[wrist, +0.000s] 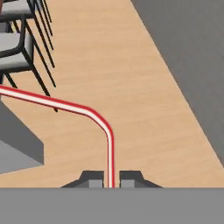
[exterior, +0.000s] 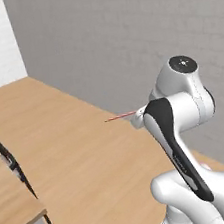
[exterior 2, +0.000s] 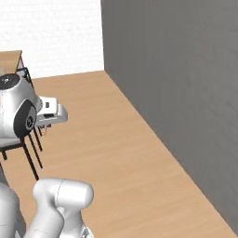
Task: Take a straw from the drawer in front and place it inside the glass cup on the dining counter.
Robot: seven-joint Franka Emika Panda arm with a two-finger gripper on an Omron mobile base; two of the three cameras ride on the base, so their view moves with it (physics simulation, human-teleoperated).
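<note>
Closed to a narrow gap on the straw [wrist: 109, 148], the claw [wrist: 111, 178] with both dark fingertips [wrist: 92, 178] pressed against the thin red shaft at the bottom of the hand view. Rising straight up from between the tips, then bending over and running away to the left edge of that view, red along its edges with a pale stripe down the middle. Held in the air well above the wooden floor [wrist: 131, 87], touching nothing but the tips. Seen from the left base view as a fine red line [exterior: 120, 116] sticking out leftward from behind the white arm [exterior: 179, 125], again over bare floor. To the left in the hand view, a grey block [wrist: 17, 144] near the frame edge, and further off, dark-legged chairs [wrist: 22, 39] with grey seats. Beyond the straw to the right, a plain grey wall [wrist: 188, 43] meeting the floor along a slanting line. In the right base view, the white hand [exterior 2: 49, 111] beside the arm's rounded joint, black chair legs [exterior 2: 32, 153] just behind it, and a white brick wall [exterior 2: 56, 32] at the far end of the room.
</note>
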